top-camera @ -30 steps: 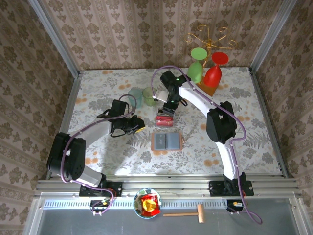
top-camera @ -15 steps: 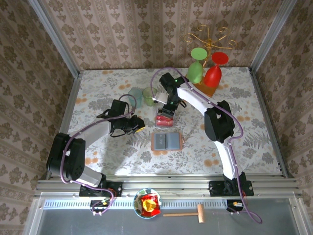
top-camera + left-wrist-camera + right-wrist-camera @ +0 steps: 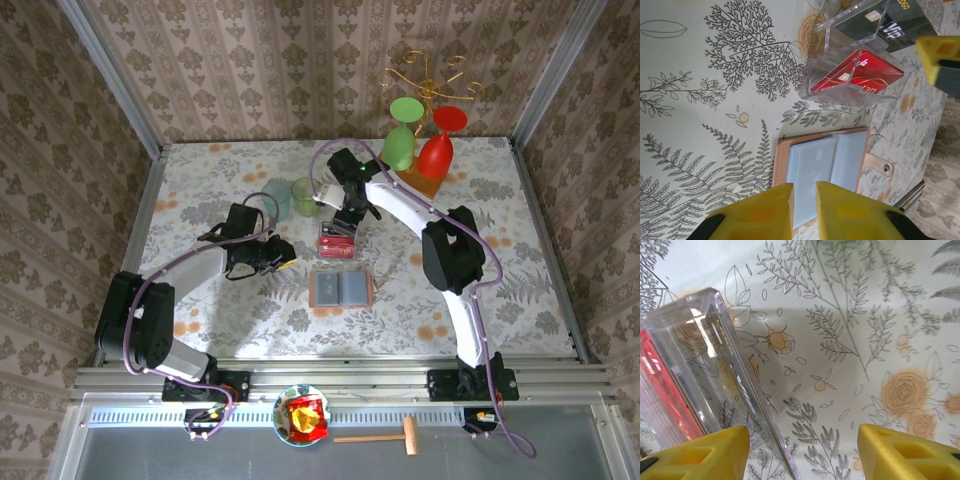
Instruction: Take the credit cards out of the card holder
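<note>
The card holder [image 3: 340, 289] lies open on the flowered tablecloth, tan outside and grey-blue inside [image 3: 822, 165]; its pockets look empty. Red credit cards [image 3: 337, 243] sit in a clear acrylic box [image 3: 840, 30] just beyond it, and a dark card [image 3: 895, 30] lies behind the red ones [image 3: 860, 72]. My left gripper [image 3: 290, 257] hovers left of the holder, its yellow fingers only a narrow gap apart [image 3: 804, 210], with nothing between them. My right gripper [image 3: 343, 225] hangs open over the box's far edge [image 3: 802, 450]; the box wall [image 3: 715, 365] runs by its left finger.
Two translucent cups [image 3: 304, 196] [image 3: 276, 198] stand behind the box. A green goblet [image 3: 402, 140] and a red goblet [image 3: 440, 150] stand on a wooden board [image 3: 425, 182] at the back right. A bowl with a snack packet [image 3: 301, 415] and a mallet [image 3: 385, 436] lie on the near ledge.
The right wrist has shifted slightly toward the far side above the clear box. The left arm and the card holder have not moved.
</note>
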Controlling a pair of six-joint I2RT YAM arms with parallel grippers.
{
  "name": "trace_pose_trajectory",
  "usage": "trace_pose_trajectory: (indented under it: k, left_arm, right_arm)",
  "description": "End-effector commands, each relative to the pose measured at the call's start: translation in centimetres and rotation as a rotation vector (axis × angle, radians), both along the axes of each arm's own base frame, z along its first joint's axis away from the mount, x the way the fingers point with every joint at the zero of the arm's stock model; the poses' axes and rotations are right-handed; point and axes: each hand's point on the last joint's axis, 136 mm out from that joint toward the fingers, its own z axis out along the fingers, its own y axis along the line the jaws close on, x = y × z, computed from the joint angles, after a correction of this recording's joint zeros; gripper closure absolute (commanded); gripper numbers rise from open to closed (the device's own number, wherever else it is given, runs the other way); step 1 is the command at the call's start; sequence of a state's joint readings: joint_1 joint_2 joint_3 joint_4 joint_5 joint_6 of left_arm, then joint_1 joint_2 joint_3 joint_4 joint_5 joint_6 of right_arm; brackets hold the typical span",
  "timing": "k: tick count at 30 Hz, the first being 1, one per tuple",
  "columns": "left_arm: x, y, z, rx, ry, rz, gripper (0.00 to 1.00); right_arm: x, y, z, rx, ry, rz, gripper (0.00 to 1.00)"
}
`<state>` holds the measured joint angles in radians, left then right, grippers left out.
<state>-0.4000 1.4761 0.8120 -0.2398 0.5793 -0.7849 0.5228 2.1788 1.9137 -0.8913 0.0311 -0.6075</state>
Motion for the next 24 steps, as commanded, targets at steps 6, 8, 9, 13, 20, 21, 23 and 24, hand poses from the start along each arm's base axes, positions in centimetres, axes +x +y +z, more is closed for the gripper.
trace_pose_trajectory:
  k: [6,8,9,13,20,21,23,24]
  left_arm:
    - [-0.3,-0.7,0.2,-0.010,-0.001,-0.017,0.81]
    - [-0.3,-1.0,0.1,-0.011,0.000,-0.025,0.81]
    - [-0.3,-1.2,0.0,-0.013,0.004,-0.030,0.81]
    - [-0.5,-1.9,-0.1,-0.017,0.009,-0.050,0.81]
    - [-1.7,-3.3,-1.0,-0.025,0.031,-0.101,0.83]
    - [-1.9,-3.5,-1.1,-0.026,0.035,-0.108,0.84]
    - [-2.3,-3.8,-1.4,-0.028,0.042,-0.121,0.85]
    - [-2.6,-4.0,-1.5,-0.029,0.046,-0.129,0.85]
  right_arm:
    - [-0.9,0.2,4.5,0.101,-0.091,-0.091,0.43]
    - [-1.2,0.2,4.8,0.140,-0.085,-0.148,0.47]
    - [-1.4,0.2,5.0,0.168,-0.080,-0.188,0.48]
    - [-3.3,0.7,5.3,0.291,-0.008,-0.349,0.52]
    - [-7.4,2.1,5.7,0.574,0.138,-0.636,0.62]
    - [-8.2,2.1,5.4,0.600,0.177,-0.686,0.64]
    - [-9.0,2.7,5.3,0.675,0.234,-0.752,0.68]
    - [-9.6,2.9,5.0,0.698,0.271,-0.779,0.70]
